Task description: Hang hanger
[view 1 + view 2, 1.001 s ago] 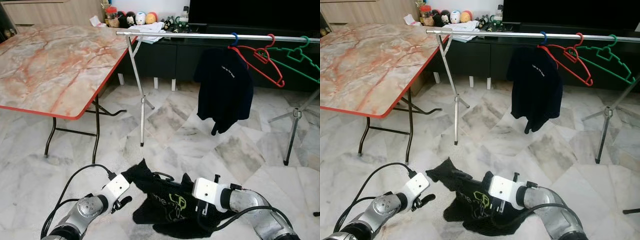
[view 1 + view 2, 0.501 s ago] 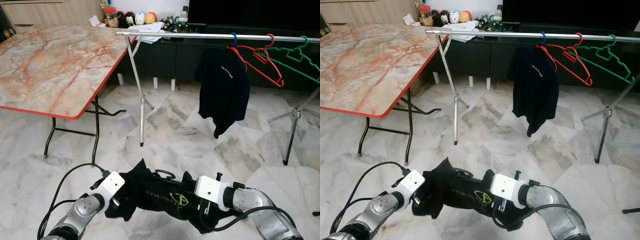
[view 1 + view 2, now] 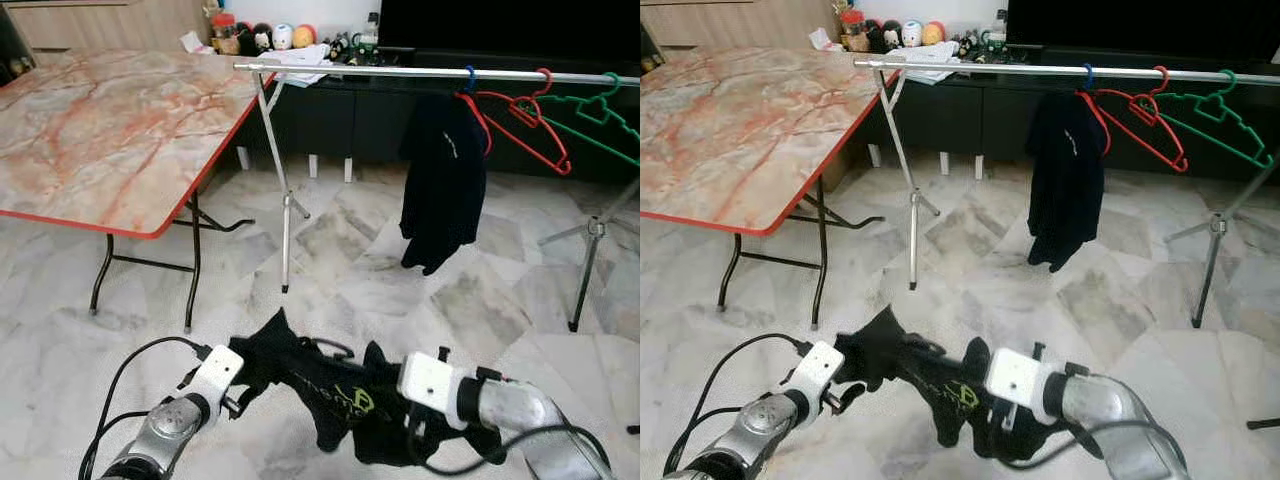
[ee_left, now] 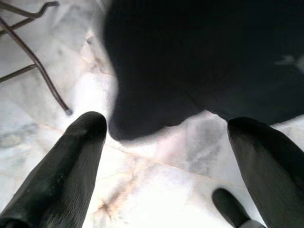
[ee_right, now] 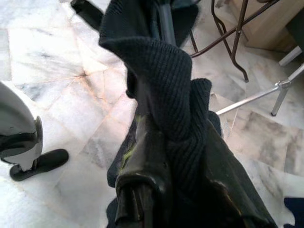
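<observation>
our two grippers low over the marble floor with a black shirt on a hanger between them

our right gripper [image 5: 161, 156] has its black fingers closed tight on the bunched black knit shirt with a green logo [image 3: 335, 390], which sits on a dark hanger [image 3: 330, 347] whose hook shows above the cloth. our left gripper [image 4: 166, 137] has its two fingers spread wide with nothing between them, just beside the shirt's near edge over the pale marble floor [image 3: 330, 260]. ahead stands the silver metal clothes rail [image 3: 400, 72], carrying a dark navy shirt on a blue hanger [image 3: 440, 180], an empty red plastic hanger [image 3: 525, 125] and an empty green plastic hanger [image 3: 600, 120]. to our left is the red-edged marble-pattern folding table [image 3: 110, 130].
</observation>
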Tool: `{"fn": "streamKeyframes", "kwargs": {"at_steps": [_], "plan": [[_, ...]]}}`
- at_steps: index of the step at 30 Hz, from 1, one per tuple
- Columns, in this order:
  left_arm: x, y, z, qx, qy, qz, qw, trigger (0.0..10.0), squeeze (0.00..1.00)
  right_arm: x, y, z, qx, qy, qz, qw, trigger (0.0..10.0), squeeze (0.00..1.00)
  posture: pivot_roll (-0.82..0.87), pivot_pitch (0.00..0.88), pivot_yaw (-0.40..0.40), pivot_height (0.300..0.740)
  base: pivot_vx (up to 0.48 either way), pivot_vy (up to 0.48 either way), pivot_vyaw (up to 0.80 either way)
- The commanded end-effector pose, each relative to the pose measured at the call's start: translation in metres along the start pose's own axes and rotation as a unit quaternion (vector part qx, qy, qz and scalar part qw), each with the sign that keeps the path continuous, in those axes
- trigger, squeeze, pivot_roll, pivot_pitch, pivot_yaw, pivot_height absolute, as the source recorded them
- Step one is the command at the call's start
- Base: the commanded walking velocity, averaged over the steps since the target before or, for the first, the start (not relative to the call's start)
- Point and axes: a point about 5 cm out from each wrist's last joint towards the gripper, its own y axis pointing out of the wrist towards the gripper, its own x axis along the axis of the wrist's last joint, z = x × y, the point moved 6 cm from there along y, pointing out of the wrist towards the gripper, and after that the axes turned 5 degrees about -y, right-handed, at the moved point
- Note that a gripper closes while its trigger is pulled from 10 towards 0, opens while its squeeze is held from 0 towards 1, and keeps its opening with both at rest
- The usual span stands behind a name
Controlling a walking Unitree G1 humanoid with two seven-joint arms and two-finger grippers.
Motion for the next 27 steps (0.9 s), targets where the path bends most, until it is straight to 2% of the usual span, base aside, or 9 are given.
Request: {"fn": "streamKeyframes", "kwargs": {"at_steps": [1, 4, 13, 14, 15, 16, 17, 18, 27], "plan": [[-0.007, -0.002, 0.008, 0.016, -0.009, 0.012, 1.000, 10.0, 0.00, 0.011, -0.002, -0.002, -0.003, -0.008, -0.017, 1.000, 10.0, 0.00, 0.01, 0.129, 0.072, 0.740, 0.000, 0.000, 0.00], [-0.005, -0.002, 0.009, 0.018, -0.035, 0.008, 0.999, 10.0, 0.00, 0.007, -0.008, -0.004, -0.008, -0.002, -0.007, 1.000, 10.0, 0.00, 0.00, 0.129, 0.074, 0.740, 0.000, 0.000, 0.00], [-0.004, 0.000, 0.002, 0.000, -0.029, 0.007, 1.000, 10.0, 0.00, 0.017, -0.013, -0.009, -0.012, 0.004, -0.017, 1.000, 10.0, 0.00, 0.00, 0.146, 0.070, 0.740, 0.000, 0.000, 0.00], [-0.004, 0.000, -0.005, -0.017, -0.033, 0.006, 0.999, 4.1, 0.00, 0.018, -0.015, -0.010, -0.013, 0.005, -0.019, 1.000, 10.0, 0.00, -0.01, 0.150, 0.069, 0.740, 0.000, 0.000, 0.00], [-0.004, 0.000, -0.008, -0.024, -0.035, 0.006, 0.999, 4.1, 0.00, 0.019, -0.016, -0.010, -0.013, 0.006, -0.020, 1.000, 10.0, 0.00, -0.01, 0.150, 0.069, 0.740, 0.000, 0.000, 0.00], [-0.005, 0.000, -0.011, -0.031, -0.036, 0.005, 0.999, 2.2, 0.00, 0.020, -0.017, -0.011, -0.013, 0.007, -0.021, 1.000, 10.0, 0.00, -0.01, 0.150, 0.069, 0.740, 0.000, 0.000, 0.00], [-0.005, 0.000, -0.012, -0.035, -0.037, 0.005, 0.999, 2.2, 0.00, 0.020, -0.017, -0.011, -0.013, 0.007, -0.021, 1.000, 10.0, 0.00, -0.01, 0.150, 0.069, 0.740, 0.000, 0.000, 0.00], [-0.004, 0.000, -0.014, -0.038, -0.039, 0.004, 0.999, 0.0, 0.00, 0.020, -0.018, -0.011, -0.013, 0.007, -0.021, 1.000, 10.0, 0.00, -0.01, 0.155, 0.068, 0.740, 0.000, 0.000, 0.00], [0.002, 0.001, -0.013, -0.037, -0.051, -0.009, 0.998, 0.0, 0.00, 0.021, -0.019, -0.011, -0.013, 0.014, -0.020, 1.000, 10.0, 0.00, 0.00, 0.160, 0.068, 0.740, 0.000, 0.000, 0.00]]}}
